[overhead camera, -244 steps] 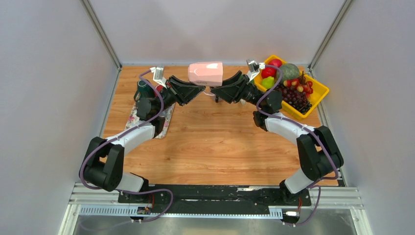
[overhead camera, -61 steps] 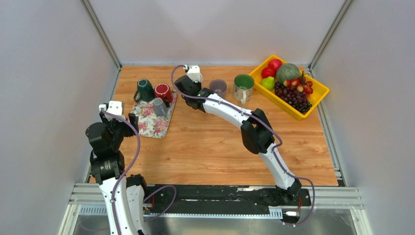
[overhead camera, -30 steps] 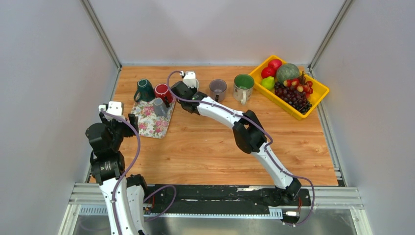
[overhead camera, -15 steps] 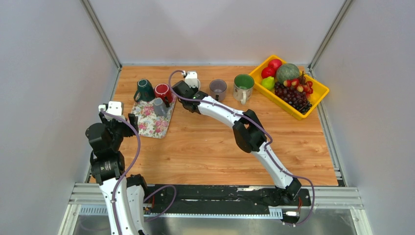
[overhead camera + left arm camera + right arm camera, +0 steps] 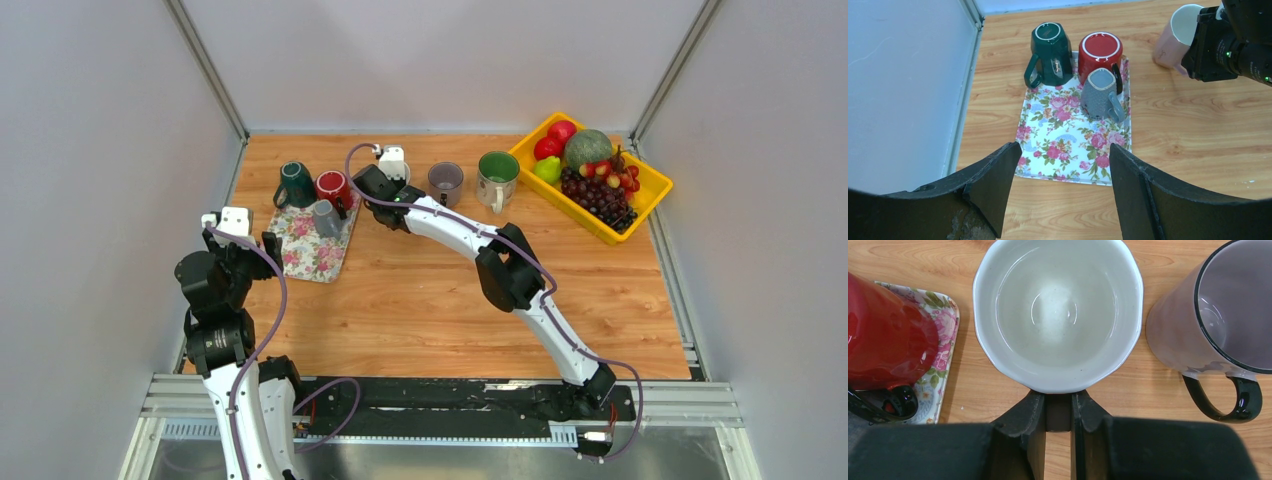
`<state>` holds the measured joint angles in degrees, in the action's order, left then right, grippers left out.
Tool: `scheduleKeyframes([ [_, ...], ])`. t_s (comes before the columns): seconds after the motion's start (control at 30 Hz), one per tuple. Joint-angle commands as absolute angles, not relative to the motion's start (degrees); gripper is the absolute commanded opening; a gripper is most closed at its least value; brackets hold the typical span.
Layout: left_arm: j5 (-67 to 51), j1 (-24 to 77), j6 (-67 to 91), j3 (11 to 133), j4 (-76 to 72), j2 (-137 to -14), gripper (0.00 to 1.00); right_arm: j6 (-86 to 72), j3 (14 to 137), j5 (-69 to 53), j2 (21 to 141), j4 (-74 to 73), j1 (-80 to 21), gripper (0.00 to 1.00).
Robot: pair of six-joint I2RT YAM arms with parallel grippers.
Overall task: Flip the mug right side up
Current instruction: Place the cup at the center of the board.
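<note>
Right pincer (image 5: 1058,407) clamped on the handle of the pink mug (image 5: 1058,315), mouth up, straight ahead near the desk's (image 5: 420,290) far edge; left pincer (image 5: 1064,150) open, well apart.

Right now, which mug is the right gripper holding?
The pink mug with the white inside, standing upright just off the tray; the right gripper is shut on it alone.
</note>
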<state>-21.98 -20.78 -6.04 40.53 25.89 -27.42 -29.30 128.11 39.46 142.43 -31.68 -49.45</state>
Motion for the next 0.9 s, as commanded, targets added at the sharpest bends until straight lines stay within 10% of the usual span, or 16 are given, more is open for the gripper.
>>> scheduleKeyframes([
  [0.0, -22.4, -21.62, -5.01, 40.28, 23.9, -26.82, 0.76, -30.48, 129.84, 41.84, 139.2, -28.26, -49.46, 0.04],
  [0.87, -22.29, -21.75, -4.99, 40.24, 23.82, -26.73, 0.76, -30.94, 129.81, 40.53, 139.82, -28.66, -49.49, 0.21],
])
